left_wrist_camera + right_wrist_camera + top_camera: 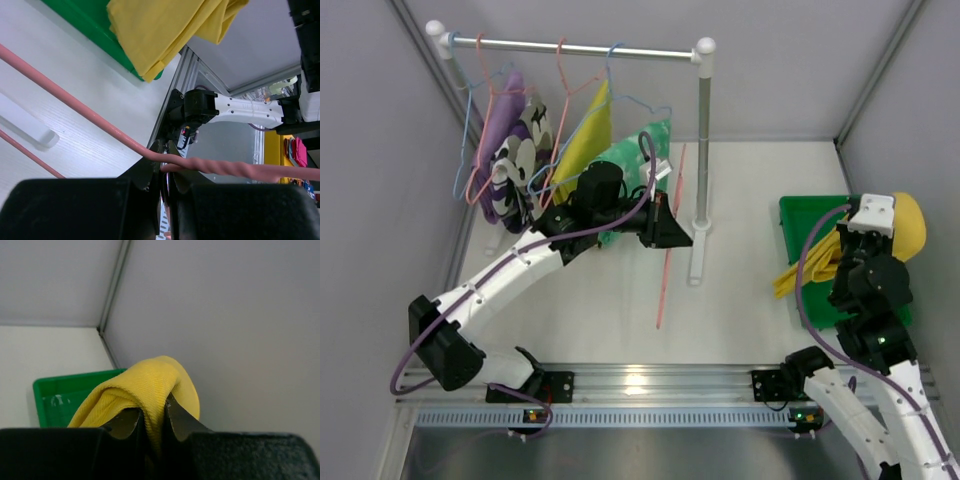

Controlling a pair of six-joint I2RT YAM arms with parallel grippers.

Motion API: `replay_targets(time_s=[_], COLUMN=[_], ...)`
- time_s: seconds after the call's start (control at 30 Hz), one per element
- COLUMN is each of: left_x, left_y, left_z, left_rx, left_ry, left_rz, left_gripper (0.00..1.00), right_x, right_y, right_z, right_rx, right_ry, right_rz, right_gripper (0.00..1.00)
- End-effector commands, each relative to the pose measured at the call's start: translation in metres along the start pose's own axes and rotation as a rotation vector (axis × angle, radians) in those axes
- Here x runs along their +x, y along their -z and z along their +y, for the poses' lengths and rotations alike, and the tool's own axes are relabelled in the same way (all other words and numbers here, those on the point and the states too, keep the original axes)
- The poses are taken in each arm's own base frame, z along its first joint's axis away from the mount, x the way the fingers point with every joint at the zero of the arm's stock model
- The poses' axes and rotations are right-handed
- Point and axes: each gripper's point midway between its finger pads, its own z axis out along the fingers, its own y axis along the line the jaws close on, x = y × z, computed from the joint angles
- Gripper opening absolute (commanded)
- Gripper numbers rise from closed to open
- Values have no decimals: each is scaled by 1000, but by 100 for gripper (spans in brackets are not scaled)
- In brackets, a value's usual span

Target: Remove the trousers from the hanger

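The left gripper [162,170] pinches the bare pink hanger [90,117] in its jaws, away from the rail [580,45]. The right gripper [152,415] has its jaws clamped on the yellow trousers [150,385] over the green bin [800,212], probably to drop them.

I see a white wood-grain table [590,300] carrying a green plastic tray [798,215] at right and a white clothes-rack foot [698,262].

Light: bright, even and diffuse, from above; colours clean.
Shadows: faint and soft-edged on the white table [610,300].
Glare: a white patch on the aluminium rail [638,383].
Focus: the overhead view is sharp; the left gripper [164,167] and right gripper [154,416] are dark and soft close to their lenses.
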Motion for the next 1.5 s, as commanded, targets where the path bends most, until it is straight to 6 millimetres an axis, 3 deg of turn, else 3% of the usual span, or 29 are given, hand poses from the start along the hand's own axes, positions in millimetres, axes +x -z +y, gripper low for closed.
replay_targets(time_s=[0.0, 0.17, 0.33, 0.43, 0.5, 0.53, 0.57, 0.67, 0.7, 0.77, 0.83, 0.87, 0.9, 0.93, 0.97, 1.03, 1.1, 1.13, 1.17, 1.2, 1.27, 1.3, 1.33, 1.37, 1.4, 1.43, 1.47], left_x=[-13, -13, -16, -17, -18, -20, -21, -25, -26, -28, -29, -31, -31, -31, -32, -31, -27, -28, -26, -23, -22, -22, -19, -19, -20, -20, -22], left_y=[11, 11, 8, 7, 5, 6, 5, 4, 4, 5, 5, 5, 4, 4, 3, 3, 3, 3, 2, 2, 2, 2, 1, 1, 1, 1, 0], left_z=[-14, -16, -19, -20, -21, -24, -25, -29, -28, -30, -31, -32, -32, -33, -32, -34, -34, -35, -36, -35, -34, -32, -29, -26, -25, -23, -19], left_rx=[15, 27, 51, 57, 66, 76, 81, 98, 94, 97, 99, 104, 104, 109, 111, 126, 141, 152, 159, 162, 158, 147, 135, 118, 111, 101, 78], left_ry=[-65, -54, -49, -40, -34, -31, -29, -23, -20, -24, -28, -32, -30, -32, -31, -39, -37, -36, -32, -24, -11, -4, 11, 19, 28, 47, 57], left_rz=[-59, -61, -64, -67, -66, -71, -75, -83, -83, -85, -85, -88, -86, -87, -87, -83, -74, -82, -79, -72, -74, -78, -78, -85, -88, -94, -111], left_gripper=[0, 0, 0, 0, 0, 0, 0, 0, 0, 0, 0, 0, 0, 0, 0, 0, 0, 0, 0, 0, 0, 0, 0, 0, 0, 0, 0], right_x=[-22, -14, -1, 12, 33, 55, 55, 101, 102, 127, 150, 149, 152, 171, 165, 166, 155, 141, 124, 127, 93, 96, 85, 63, 58, 40, 12], right_y=[11, 17, 11, -2, -12, -19, -22, -41, -48, -65, -82, -89, -94, -97, -102, -103, -94, -89, -84, -70, -53, -40, -31, -23, -9, 5, 21], right_z=[-53, -75, -70, -47, -22, 0, 4, 41, 45, 58, 52, 60, 62, 65, 70, 69, 84, 78, 86, 92, 95, 96, 94, 94, 96, 97, 102], right_rx=[200, 290, 308, 249, 181, 125, 115, 36, 33, -13, -5, -50, -71, -108, -147, -201, -335, -348, -423, -488, -583, -611, -619, -650, -684, -711, -792], right_ry=[-80, -14, 63, 107, 132, 157, 148, 181, 167, 186, 182, 152, 141, 152, 119, 82, 34, 19, 5, 5, 0, -23, -46, -94, -127, -185, -233], right_rz=[-86, -60, -25, 7, 30, 60, 56, 103, 83, 126, 179, 166, 175, 236, 231, 263, 267, 237, 201, 242, 190, 242, 236, 210, 233, 203, 137], right_gripper=[0, 0, 0, 0, 0, 0, 0, 0, 0, 0, 0, 0, 3, 10, 29, 46, 67, 73, 78, 82, 81, 79, 79, 78, 76, 74, 73])
